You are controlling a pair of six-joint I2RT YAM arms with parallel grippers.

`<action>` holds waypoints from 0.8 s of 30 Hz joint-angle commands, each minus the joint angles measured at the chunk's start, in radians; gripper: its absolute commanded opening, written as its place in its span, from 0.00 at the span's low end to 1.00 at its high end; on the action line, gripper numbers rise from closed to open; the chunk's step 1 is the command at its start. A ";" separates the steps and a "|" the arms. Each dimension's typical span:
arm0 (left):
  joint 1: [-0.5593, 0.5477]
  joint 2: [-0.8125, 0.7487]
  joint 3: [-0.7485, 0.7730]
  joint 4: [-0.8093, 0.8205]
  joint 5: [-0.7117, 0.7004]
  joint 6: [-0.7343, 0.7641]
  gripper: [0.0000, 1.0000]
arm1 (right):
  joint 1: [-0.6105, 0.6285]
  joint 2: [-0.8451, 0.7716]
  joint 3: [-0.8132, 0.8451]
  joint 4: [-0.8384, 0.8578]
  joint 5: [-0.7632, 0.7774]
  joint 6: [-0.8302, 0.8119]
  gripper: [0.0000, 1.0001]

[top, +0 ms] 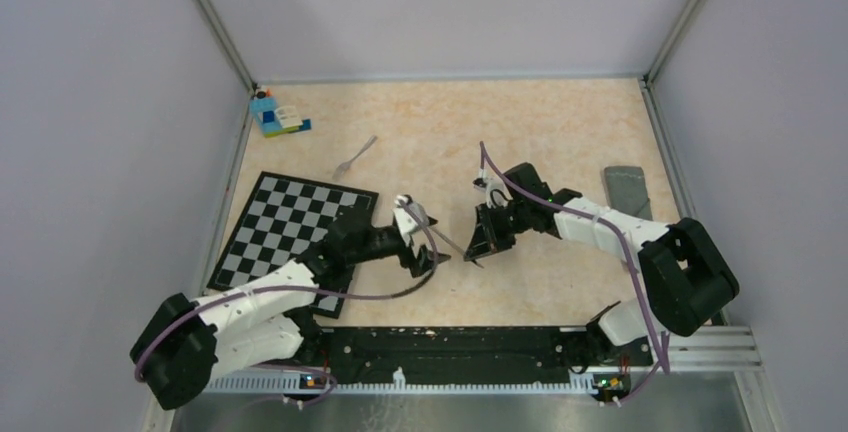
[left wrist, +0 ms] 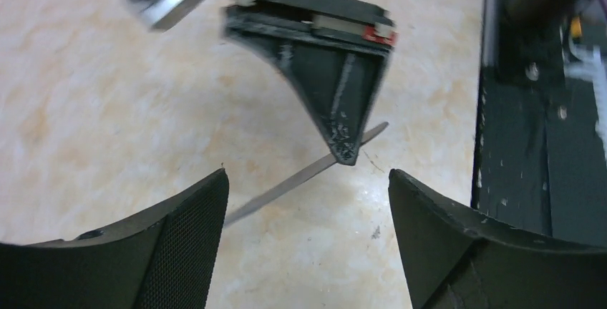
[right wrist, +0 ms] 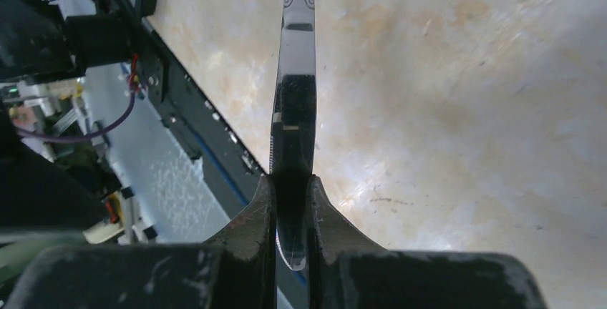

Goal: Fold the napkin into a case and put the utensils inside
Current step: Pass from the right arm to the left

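Rightward on the beige marbled tabletop (top: 560,132), the dark grey folded napkin strip (top: 627,192) is laid. The black left gripper (left wrist: 308,180) is spread wide, empty. The silver metal table knife (right wrist: 295,101) is pinched by its blade in the closed right gripper (right wrist: 290,187). The small silver fork (top: 354,157) is seen left of centre.

Near the middle of the worktop (top: 520,122), toward its near edge, the knife (top: 452,243) sits in the right pincer (top: 487,242), gripped at one end. Its other end reaches left toward the left pincer (top: 425,242), which faces it from just beside. The checkered mat (top: 290,227) lies on the left side, under the left arm. Behind the mat lies the fork (top: 355,157), and the toy-brick block (top: 275,115) sits in the far left corner. The case (top: 628,192) lies by the right edge. A rail (top: 450,342) runs along the near edge.
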 commanded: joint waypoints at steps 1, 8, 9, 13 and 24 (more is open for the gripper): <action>-0.140 0.128 0.089 -0.060 0.083 0.480 0.87 | -0.012 -0.036 0.037 -0.068 -0.167 -0.026 0.00; -0.188 0.292 0.200 -0.168 0.137 0.628 0.82 | -0.016 -0.030 0.046 -0.092 -0.208 -0.041 0.00; -0.190 0.314 0.210 -0.193 0.139 0.640 0.80 | -0.016 -0.030 0.047 -0.093 -0.214 -0.041 0.00; -0.194 0.372 0.240 -0.258 0.103 0.686 0.72 | -0.017 -0.031 0.051 -0.093 -0.221 -0.040 0.00; -0.221 0.352 0.194 -0.123 -0.036 0.650 0.01 | -0.018 -0.055 0.082 -0.129 -0.159 -0.020 0.15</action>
